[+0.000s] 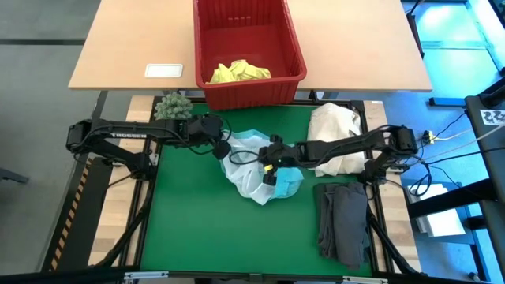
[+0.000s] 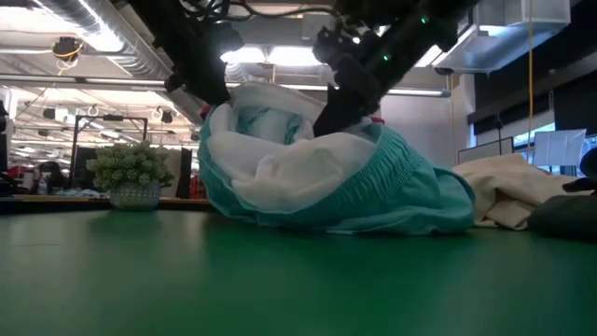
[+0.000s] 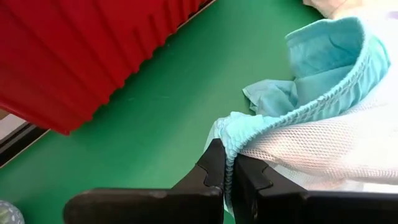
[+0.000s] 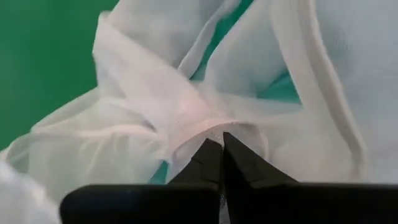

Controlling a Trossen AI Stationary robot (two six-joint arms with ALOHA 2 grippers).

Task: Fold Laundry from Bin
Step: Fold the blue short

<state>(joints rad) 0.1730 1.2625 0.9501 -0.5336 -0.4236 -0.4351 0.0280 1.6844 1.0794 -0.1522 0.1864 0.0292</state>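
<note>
From the high view, the green mat (image 1: pixel 205 229) covers the near table, and the turquoise garment (image 1: pixel 260 170) with its white mesh lining lies crumpled close to the centre of it. The left gripper (image 1: pixel 223 147) comes in from 9 o'clock and meets the garment's edge at about 10 o'clock of the heap. The right gripper (image 1: pixel 272 158) comes in from 3 o'clock and sits on top of the heap. The red bin (image 1: pixel 293 47) stands at 12 o'clock on the wooden table (image 1: pixel 118 47), and a yellow garment (image 1: pixel 239 72) lies inside it. A cream-white cloth bundle (image 1: pixel 335 138) lies at 2 o'clock of the mat, and a folded grey garment (image 1: pixel 343 221) at 4 o'clock. A small green potted plant (image 1: pixel 173 106) is at 11 o'clock, and a white card (image 1: pixel 163 70) lies on the wooden table.

In the low view, the turquoise garment (image 2: pixel 336 182) makes a rounded heap on the mat, and both dark arms come down onto its top. The potted plant (image 2: pixel 131 173) stands at 9 o'clock of it, and the cream bundle (image 2: pixel 513 191) at 3 o'clock.

In the left wrist view, the left gripper (image 3: pixel 228 171) has its fingers pressed together on the gathered turquoise waistband (image 3: pixel 273 118), with the bin wall (image 3: pixel 74 50) beyond.

In the right wrist view, the right gripper (image 4: pixel 221 149) pinches a white mesh seam (image 4: pixel 186 127) of the same garment.
</note>
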